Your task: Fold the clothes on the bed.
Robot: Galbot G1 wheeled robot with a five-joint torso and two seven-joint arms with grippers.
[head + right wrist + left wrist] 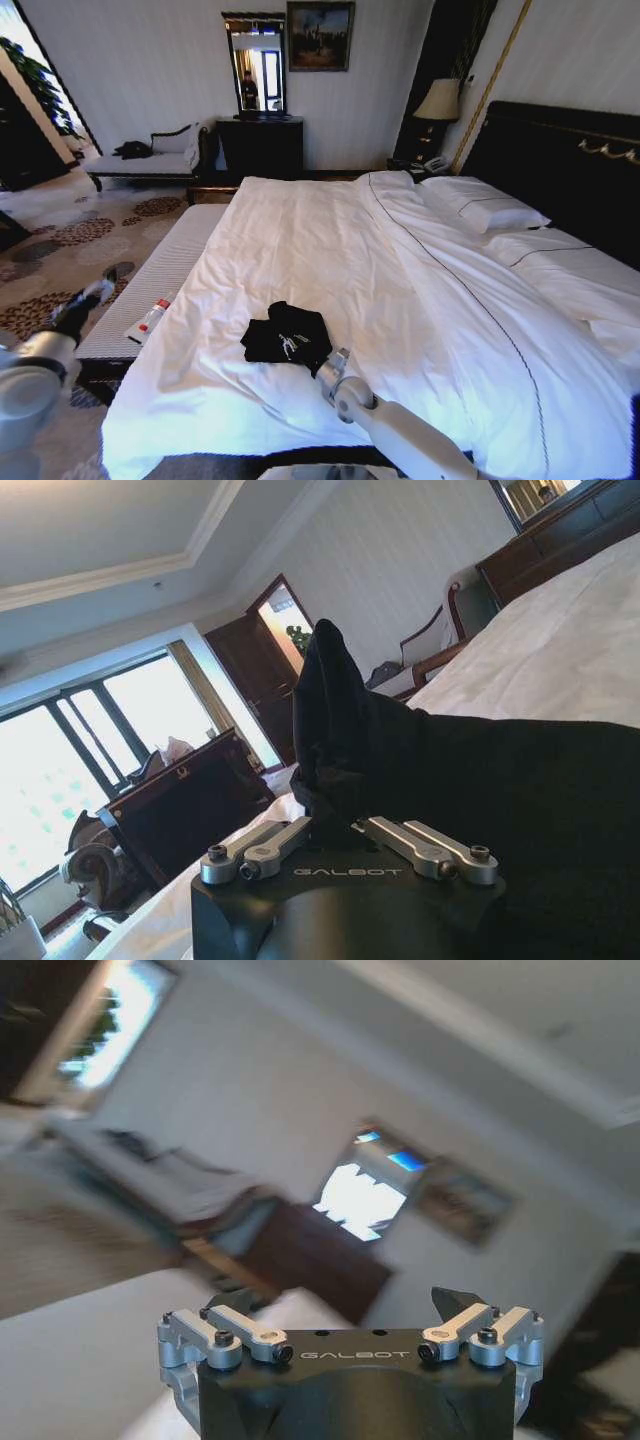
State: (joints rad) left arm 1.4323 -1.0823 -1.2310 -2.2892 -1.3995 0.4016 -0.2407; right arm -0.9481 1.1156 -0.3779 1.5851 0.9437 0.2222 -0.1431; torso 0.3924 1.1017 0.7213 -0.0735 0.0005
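Observation:
The clothes [286,336], a black T-shirt, lie bunched in a small heap on the white bed [420,300] near its front edge. My right gripper [329,363] reaches up from below and meets the heap's near right edge. In the right wrist view the right gripper [336,818] is shut on the clothes [480,780]. A peak of black cloth stands up from between its jaws. My left gripper [92,297] hangs off the bed's left side, over the carpet beyond the bench. In its wrist view the left gripper [340,1305] is open and holds nothing.
A grey bench [150,280] runs along the bed's left side with a plastic bottle [152,315] on it. Pillows [485,210] and a dark headboard [560,160] are on the right. A dark dresser with a mirror [258,140] and a chaise longue [150,155] stand at the far wall.

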